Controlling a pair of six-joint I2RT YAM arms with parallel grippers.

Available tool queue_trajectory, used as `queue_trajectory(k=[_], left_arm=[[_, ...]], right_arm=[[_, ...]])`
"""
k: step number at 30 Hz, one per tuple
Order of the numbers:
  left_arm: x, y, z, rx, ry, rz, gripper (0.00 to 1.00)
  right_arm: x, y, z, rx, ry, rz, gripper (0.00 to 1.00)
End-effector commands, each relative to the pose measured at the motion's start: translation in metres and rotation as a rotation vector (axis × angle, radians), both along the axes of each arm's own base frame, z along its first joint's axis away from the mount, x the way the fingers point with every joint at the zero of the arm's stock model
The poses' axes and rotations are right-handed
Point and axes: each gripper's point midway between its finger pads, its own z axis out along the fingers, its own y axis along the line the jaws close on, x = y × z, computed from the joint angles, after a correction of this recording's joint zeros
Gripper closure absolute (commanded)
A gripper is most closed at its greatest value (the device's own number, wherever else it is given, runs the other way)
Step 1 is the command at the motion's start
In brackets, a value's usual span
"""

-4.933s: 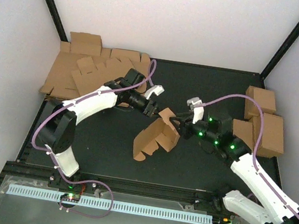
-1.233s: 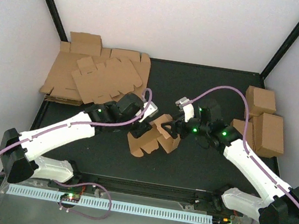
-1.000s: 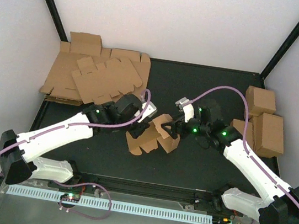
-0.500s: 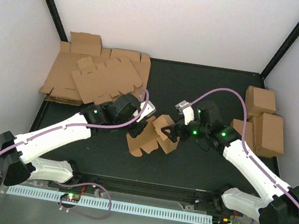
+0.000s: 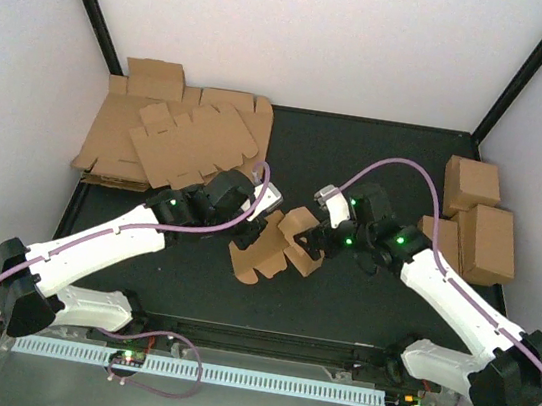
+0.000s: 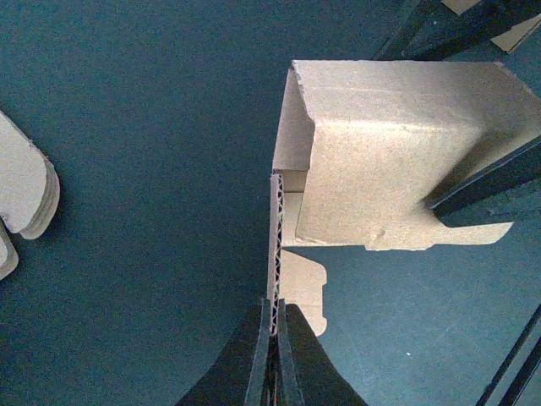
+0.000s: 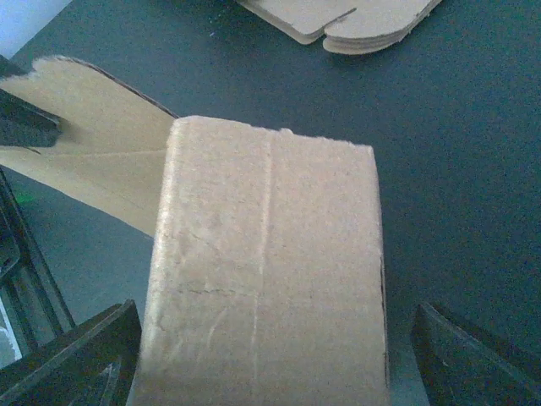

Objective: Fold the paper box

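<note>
We count one paper box (image 5: 280, 247), one heap of flat blanks (image 5: 175, 134), three folded boxes (image 5: 473, 183) and two grippers. The paper box sits near the middle of the black table (image 5: 378, 158), between the two grippers. It is half formed: some panels stand up as walls, while a rounded flap at its near-left end lies low by the mat. In the top view its long axis runs slantwise, from near left to far right, and the raised, boxy part is at the far-right end, toward the right gripper

The left gripper (image 6: 274, 313) is pinched tight on the paper box. In its wrist view the fingers (image 6: 254, 355) meet on the corrugated edge of one upright wall, which runs straight away from them. The right gripper (image 7: 275, 309) stands wide, its two fingers (image 7: 76, 355) on either side of a creased brown panel of the box. One finger lies close against the panel's side and the other stands clear of it with dark mat showing between, so the panel is straddled rather than clamped

The heap of flat blanks lies in the far-left corner, well apart from the paper box. The three folded boxes stand along the right edge, one of them partly hidden behind the right arm (image 5: 450, 294)
</note>
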Motion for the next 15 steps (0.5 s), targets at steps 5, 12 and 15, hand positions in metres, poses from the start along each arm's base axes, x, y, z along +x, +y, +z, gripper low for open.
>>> queue_trajectory(k=[5,12,15], left_arm=[[-0.002,-0.002,0.015,-0.014,-0.017,-0.017,0.98],[-0.002,-0.004,0.014,-0.014,-0.012,-0.023,0.98],[-0.001,-0.005,0.014,-0.014,-0.011,-0.024,0.98]], right_arm=[[0.003,0.001,0.034,-0.04,-0.111,-0.005,0.08],[0.004,0.004,0.056,-0.032,-0.16,-0.001,0.13],[0.003,0.005,0.058,-0.047,-0.164,0.009,0.22]])
